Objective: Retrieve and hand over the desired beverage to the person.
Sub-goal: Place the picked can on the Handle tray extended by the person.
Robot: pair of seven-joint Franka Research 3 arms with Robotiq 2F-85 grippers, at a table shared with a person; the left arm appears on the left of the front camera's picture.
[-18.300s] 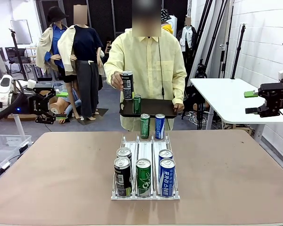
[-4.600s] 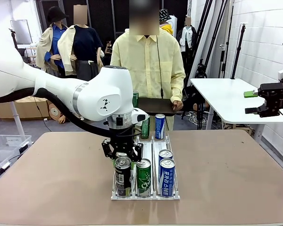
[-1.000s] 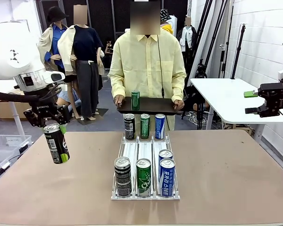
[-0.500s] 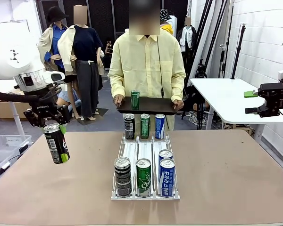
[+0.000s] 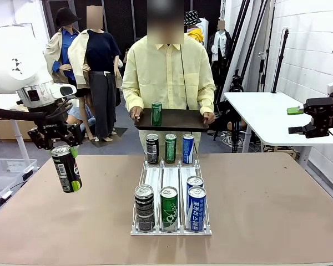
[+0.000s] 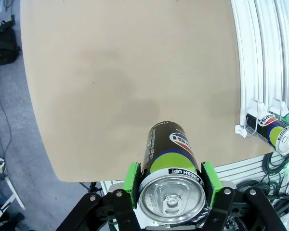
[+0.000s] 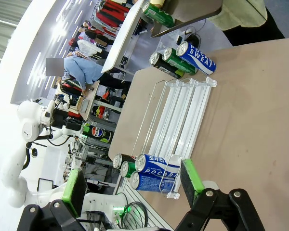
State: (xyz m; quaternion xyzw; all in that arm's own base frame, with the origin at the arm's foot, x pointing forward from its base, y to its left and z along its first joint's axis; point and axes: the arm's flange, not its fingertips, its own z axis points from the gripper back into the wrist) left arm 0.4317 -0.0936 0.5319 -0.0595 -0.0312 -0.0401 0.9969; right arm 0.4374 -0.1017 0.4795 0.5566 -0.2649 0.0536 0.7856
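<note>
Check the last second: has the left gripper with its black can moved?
No. The left gripper holds the black can at the same spot above the table, left of the rack.

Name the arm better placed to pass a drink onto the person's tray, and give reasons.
Left. Its claw is shut on the black can, held above the table's left edge. The right claw is open and holds nothing, off to the right of the table. The person holds the tray beyond the rack.

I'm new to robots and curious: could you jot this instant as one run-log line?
left gripper: shut on black can, held above table | right gripper: open | person: holding tray with green can
</note>
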